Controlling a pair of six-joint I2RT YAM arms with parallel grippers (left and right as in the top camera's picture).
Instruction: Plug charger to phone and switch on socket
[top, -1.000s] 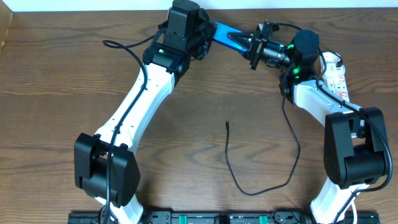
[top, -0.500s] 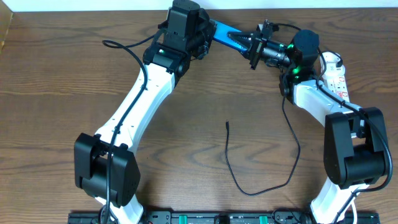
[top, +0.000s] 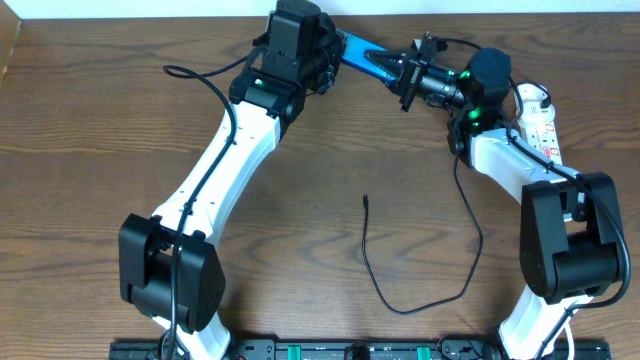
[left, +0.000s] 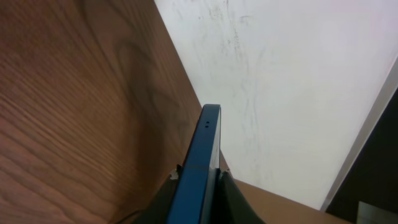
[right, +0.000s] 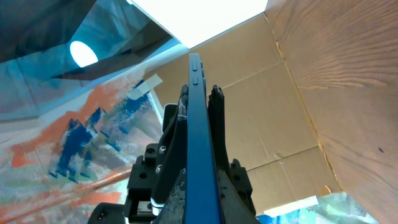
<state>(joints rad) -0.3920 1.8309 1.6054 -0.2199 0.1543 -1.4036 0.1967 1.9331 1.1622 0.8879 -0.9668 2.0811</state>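
My left hand (left: 198, 198) is clamping one end of the phone (top: 362, 57), and my right hand (right: 199, 102) is pinching the other. Together they are holding the blue slab edge-on at the upper centre of the overhead frame, well above the surface (top: 100, 200).

As I judge it, the phone is being readied or passed between hands and plugging in is not yet begun. The charger (top: 400, 308) is lying loose across the lower centre, its plug tip (top: 366, 200) pointing up at mid-frame, well apart from the phone. The next move is calling for one hand to let go and fetch that tip while the other is steadying the phone for a fine, square insertion.

The socket (top: 535, 115) is sitting at the right edge, partly covered by my right arm, its switches too small to read. The phone's port and screen are not showing in either wrist view, and the cable's far end is disappearing beneath the arm.
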